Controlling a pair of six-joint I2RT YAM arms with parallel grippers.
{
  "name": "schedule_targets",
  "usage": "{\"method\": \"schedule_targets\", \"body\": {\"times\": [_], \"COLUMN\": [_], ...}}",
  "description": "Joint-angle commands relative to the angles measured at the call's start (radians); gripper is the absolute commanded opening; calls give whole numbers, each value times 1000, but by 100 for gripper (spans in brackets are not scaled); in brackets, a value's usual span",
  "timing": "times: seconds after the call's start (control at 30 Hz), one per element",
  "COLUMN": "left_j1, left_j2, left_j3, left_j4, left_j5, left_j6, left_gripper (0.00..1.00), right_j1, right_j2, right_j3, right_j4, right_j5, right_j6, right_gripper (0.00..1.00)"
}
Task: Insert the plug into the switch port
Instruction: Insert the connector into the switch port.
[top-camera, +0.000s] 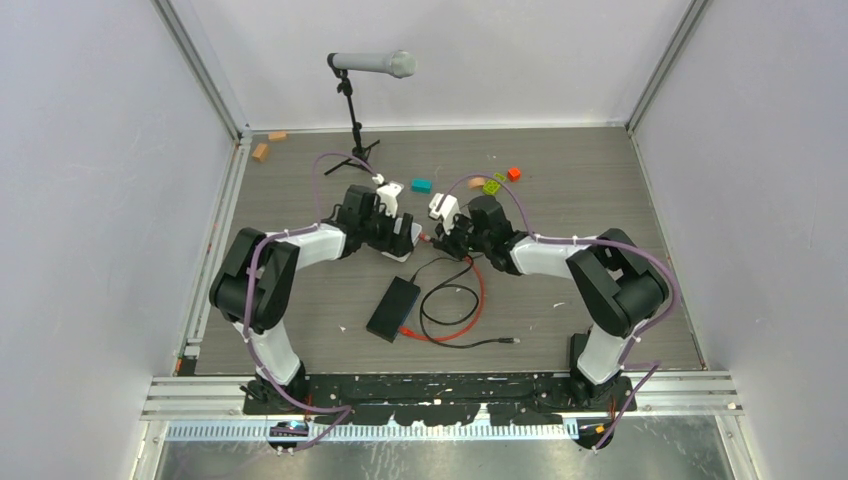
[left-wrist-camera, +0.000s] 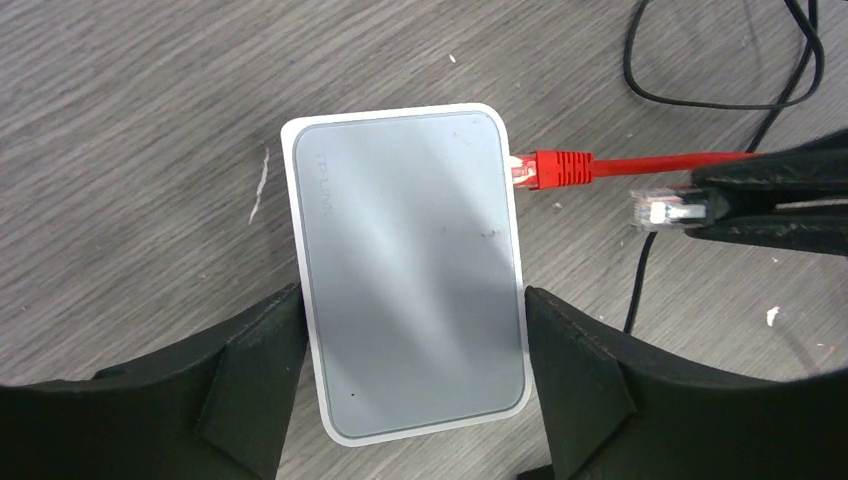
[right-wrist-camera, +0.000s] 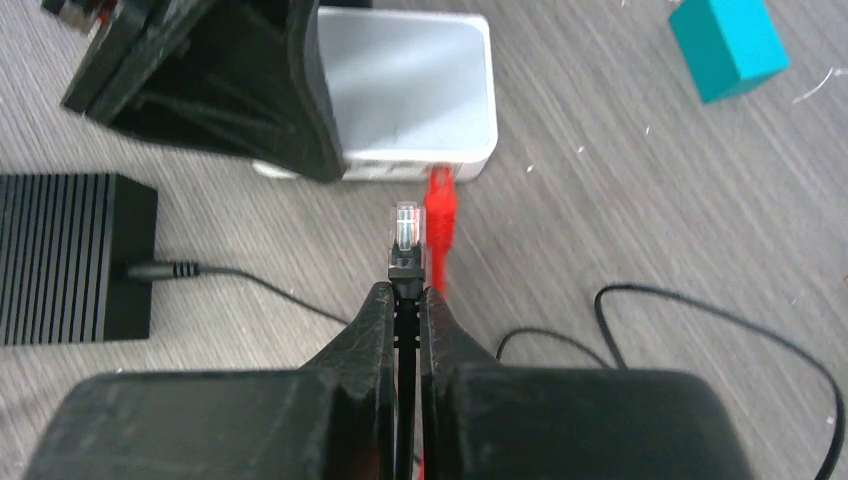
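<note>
A white rounded switch box (left-wrist-camera: 405, 280) lies on the table, and my left gripper's fingers are at its two long sides. A red cable's plug (left-wrist-camera: 545, 170) meets the box's port side (right-wrist-camera: 400, 168), its tip at the edge. My right gripper (right-wrist-camera: 405, 290) is shut on the boot of a black cable just behind its clear-tipped plug (right-wrist-camera: 405, 225). That plug hovers a short way off the port side, left of the red plug in the right wrist view. From above, both grippers (top-camera: 400, 238) (top-camera: 447, 240) face each other at mid table.
A flat ribbed black box (top-camera: 393, 308) with a thin black cable in it lies nearer the bases, beside red and black cable loops (top-camera: 455, 305). A teal block (right-wrist-camera: 725, 45), small coloured blocks (top-camera: 495, 183) and a microphone stand (top-camera: 355, 130) stand farther back.
</note>
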Motion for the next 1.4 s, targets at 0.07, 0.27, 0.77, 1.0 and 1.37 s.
{"method": "schedule_targets", "body": {"times": [0.07, 0.27, 0.77, 1.0, 1.37], "left_j1": [-2, 24, 165, 164, 160], "left_j2": [-66, -108, -42, 19, 52], "left_j3": [-28, -69, -187, -193, -169], "left_j4": [58, 136, 481, 570, 524], "left_j5": [25, 63, 145, 185, 224], "left_j6": [-6, -69, -372, -465, -467], "left_gripper": [90, 100, 81, 74, 69], "right_j1": [9, 11, 78, 93, 117], "right_j2": [41, 36, 99, 103, 88], "right_j3": [80, 21, 6, 54, 39], "right_j4": [50, 123, 232, 128, 97], "right_j5": [-68, -37, 20, 33, 137], "right_j6": [-8, -2, 51, 50, 78], "right_gripper": [0, 1, 0, 0, 0]}}
